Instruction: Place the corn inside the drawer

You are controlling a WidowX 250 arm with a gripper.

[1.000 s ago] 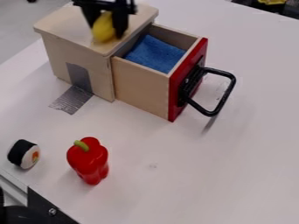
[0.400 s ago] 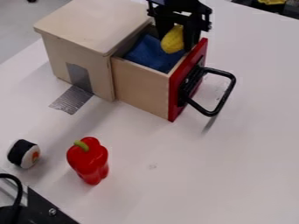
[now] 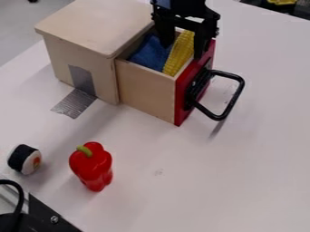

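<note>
A black two-finger gripper (image 3: pixel 182 50) hangs down over the open drawer (image 3: pixel 145 90) of a light wooden box (image 3: pixel 91 25), at the upper middle of the view. Its fingers are spread, one on each side of a yellow ear of corn (image 3: pixel 176 60), with a gap showing between the corn and the finger nearer the box. The corn is inside the drawer, tilted, its lower end toward the near side wall, beside a rumpled blue cloth (image 3: pixel 147 55). The drawer has a red front panel (image 3: pixel 183 102) with a black loop handle (image 3: pixel 240 93) sticking out from it. Silvery-gray tape (image 3: pixel 75 103) runs down the side of the box onto the white table (image 3: pixel 200 181). Nearer to where I stand, a shiny red bell pepper (image 3: pixel 92 167) with a green stem stands on the table. To its left is a toy sushi roll (image 3: pixel 24 159), white with a black band, well apart from the box.
</note>
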